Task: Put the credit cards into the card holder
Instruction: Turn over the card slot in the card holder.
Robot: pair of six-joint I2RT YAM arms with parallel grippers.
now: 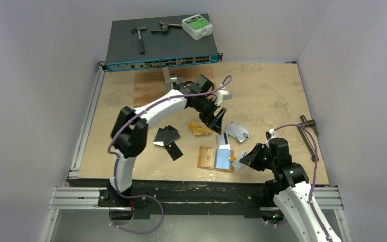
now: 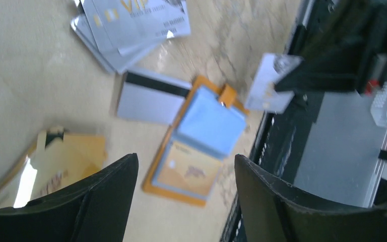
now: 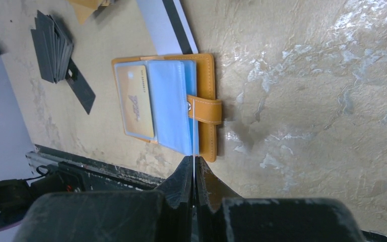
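Note:
The card holder [image 1: 204, 160] lies open near the table's front edge, orange with blue sleeves [image 3: 171, 101] and a gold card [image 3: 136, 101] in its left pocket. My right gripper [image 3: 194, 161] is shut on a silvery credit card [image 3: 194, 133], seen edge-on just above the holder's snap tab [image 3: 206, 110]. My left gripper [image 1: 216, 118] hangs open and empty over the orange-gold cards [image 1: 200, 128]. In the left wrist view the holder [image 2: 196, 151] shows between its fingers [image 2: 111, 201]. Nearby lie black cards [image 1: 167, 136], silvery cards [image 1: 237, 131] and a striped card [image 1: 223, 140].
A network switch [image 1: 161, 48] at the back carries a hammer [image 1: 139, 36], pliers [image 1: 165, 26] and a white box [image 1: 197, 26]. A wooden board [image 1: 148, 88] lies in front of it. A black tool [image 1: 310, 136] rests at the right edge. The metal rail [image 1: 196, 194] borders the front.

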